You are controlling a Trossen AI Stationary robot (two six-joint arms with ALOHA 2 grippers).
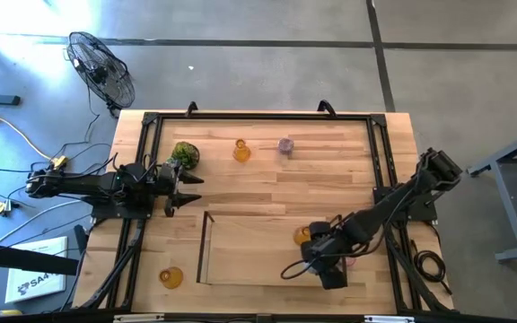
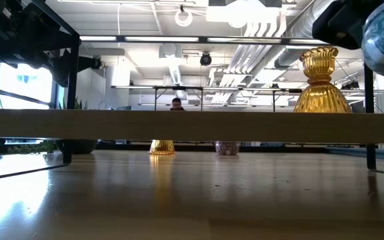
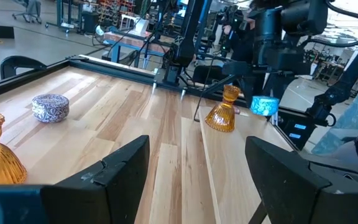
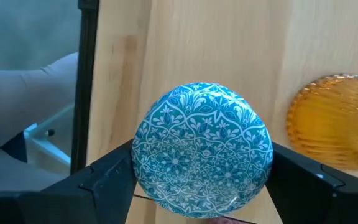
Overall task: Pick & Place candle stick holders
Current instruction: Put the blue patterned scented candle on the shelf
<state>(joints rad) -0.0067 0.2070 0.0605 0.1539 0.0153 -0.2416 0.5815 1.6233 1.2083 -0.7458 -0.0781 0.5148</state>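
Observation:
My right gripper (image 1: 330, 263) is shut on a low round light-blue patterned holder (image 4: 202, 149) over the table's near right part; the holder also shows in the left wrist view (image 3: 265, 106). An amber holder (image 1: 303, 235) stands upright on its base just beside it. Another amber holder (image 1: 241, 151) and a mauve round holder (image 1: 285, 144) stand near the far edge. A third amber holder (image 1: 170, 276) stands at the near left. My left gripper (image 1: 182, 188) is open and empty at the table's left, beside the green mossy ball (image 1: 185, 154). My right gripper pinches the blue holder between its two fingers, one finger (image 4: 114, 174) on each side of its round wall (image 4: 143, 163). The fingers come from above, pointing down. The holder is lifted clear of the wood, its patterned top facing the wrist camera.
A pale wooden shelf stands raised on thin dark legs over the table's near middle. A black frame (image 1: 258, 117) runs round the tabletop. A fan (image 1: 101, 67) stands on the floor beyond the far left corner.

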